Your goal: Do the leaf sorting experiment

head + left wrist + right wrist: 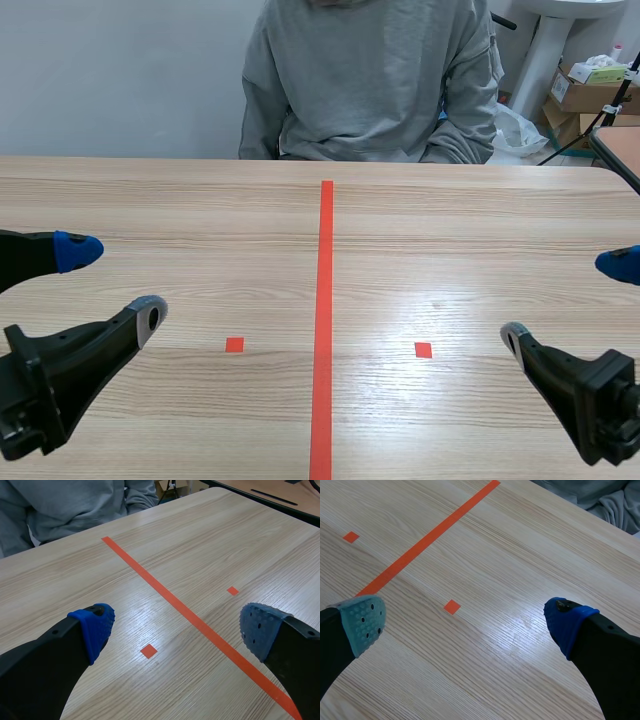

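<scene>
No leaves or sorting containers show in any view. My left gripper (118, 283) hovers open over the left half of the wooden table (450, 230), nothing between its fingers; in the left wrist view it (177, 630) stands over a small orange square mark. My right gripper (565, 300) is open at the right side, likewise holding nothing, and in the right wrist view it (465, 622) straddles the other orange square.
A person in a grey sweatshirt (370, 75) sits across the table, hands out of sight below the far edge. An orange tape line (324, 320) splits the table down the middle. Cardboard boxes (585, 95) stand on the floor at the back right.
</scene>
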You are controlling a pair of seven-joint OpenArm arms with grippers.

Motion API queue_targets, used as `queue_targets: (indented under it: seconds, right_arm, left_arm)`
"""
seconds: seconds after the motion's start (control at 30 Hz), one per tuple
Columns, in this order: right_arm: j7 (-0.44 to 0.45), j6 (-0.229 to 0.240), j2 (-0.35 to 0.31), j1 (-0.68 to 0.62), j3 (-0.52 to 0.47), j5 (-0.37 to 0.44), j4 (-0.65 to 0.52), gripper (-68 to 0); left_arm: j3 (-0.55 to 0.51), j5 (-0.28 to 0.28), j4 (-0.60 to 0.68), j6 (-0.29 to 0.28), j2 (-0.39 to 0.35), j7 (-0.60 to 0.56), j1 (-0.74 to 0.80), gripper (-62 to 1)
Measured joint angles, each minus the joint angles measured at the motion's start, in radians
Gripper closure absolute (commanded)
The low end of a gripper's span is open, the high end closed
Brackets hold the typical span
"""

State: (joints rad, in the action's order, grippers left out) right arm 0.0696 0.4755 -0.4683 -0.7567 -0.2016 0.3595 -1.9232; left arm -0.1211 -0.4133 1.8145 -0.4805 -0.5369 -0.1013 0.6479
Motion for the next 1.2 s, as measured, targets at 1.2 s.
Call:
queue_targets:
  seconds: [1.2]
  right_arm:
    - [-0.007, 0.0, 0.0, 0.016, 0.0, 0.0, 0.0, -67.9]
  left_arm:
    - [0.0, 0.0, 0.0, 0.0, 0.0, 0.003, 0.0, -53.8]
